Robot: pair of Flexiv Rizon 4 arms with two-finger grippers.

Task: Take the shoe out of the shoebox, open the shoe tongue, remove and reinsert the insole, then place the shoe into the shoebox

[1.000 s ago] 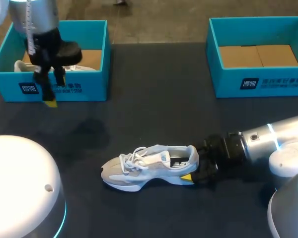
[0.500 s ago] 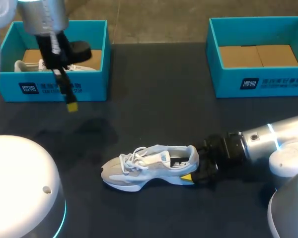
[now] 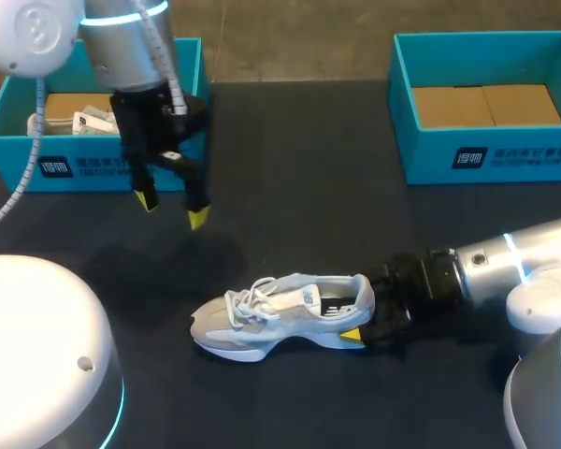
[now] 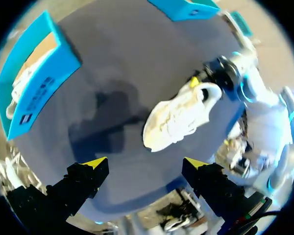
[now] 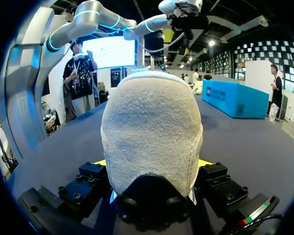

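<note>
Fuzzy cloth shoe (image 5: 152, 137), matt dark table (image 3: 290, 168)

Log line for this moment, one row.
left gripper: open, above table by left shoebox | right gripper: shut on shoe heel | shoe: upright on table

A grey-and-white shoe (image 3: 280, 313) lies on a dark table (image 3: 299, 168); the shoeboxes (image 3: 542, 159) are teal with tan floors.
</note>
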